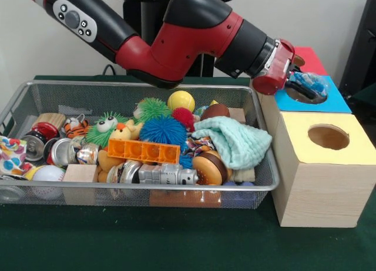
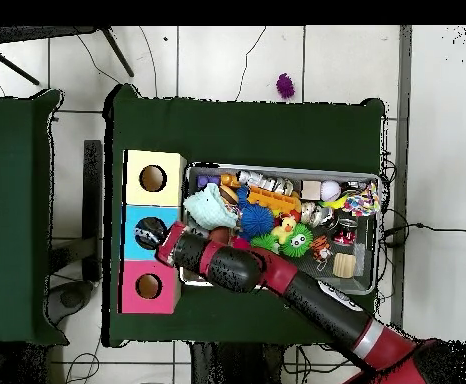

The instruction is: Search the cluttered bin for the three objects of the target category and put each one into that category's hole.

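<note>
The bin [image 1: 147, 87] lies long side across the worktop [image 1: 147, 241], touching the boxes. The fingers [image 1: 296, 77] grip a crinkly blue plastic item over the blue box's hole [image 1: 305, 94].

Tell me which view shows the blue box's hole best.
The front view: the blue box sits in profile with the claw at its hole, a crinkly blue plastic item at the opening. Overhead, the blue box shows, but the arm partly covers the hole.
</note>
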You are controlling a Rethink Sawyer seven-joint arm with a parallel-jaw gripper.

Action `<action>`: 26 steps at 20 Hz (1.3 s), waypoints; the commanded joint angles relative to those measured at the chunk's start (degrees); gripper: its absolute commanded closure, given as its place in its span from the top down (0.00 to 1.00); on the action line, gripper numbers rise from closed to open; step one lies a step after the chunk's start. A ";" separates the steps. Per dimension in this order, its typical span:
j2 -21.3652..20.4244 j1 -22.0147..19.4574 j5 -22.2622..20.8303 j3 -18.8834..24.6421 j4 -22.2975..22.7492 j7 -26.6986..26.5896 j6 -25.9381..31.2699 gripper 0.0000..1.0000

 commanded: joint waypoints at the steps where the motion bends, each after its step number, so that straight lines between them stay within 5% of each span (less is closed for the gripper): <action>1: -0.06 0.85 0.87 -5.03 -12.20 1.64 7.29 1.00; 4: -0.08 0.64 1.57 -4.79 -11.91 2.96 6.64 1.00; 19: -15.64 2.73 9.53 -0.67 -2.92 14.41 5.41 1.00; 26: -32.42 7.96 15.22 -6.86 -0.06 22.57 3.28 1.00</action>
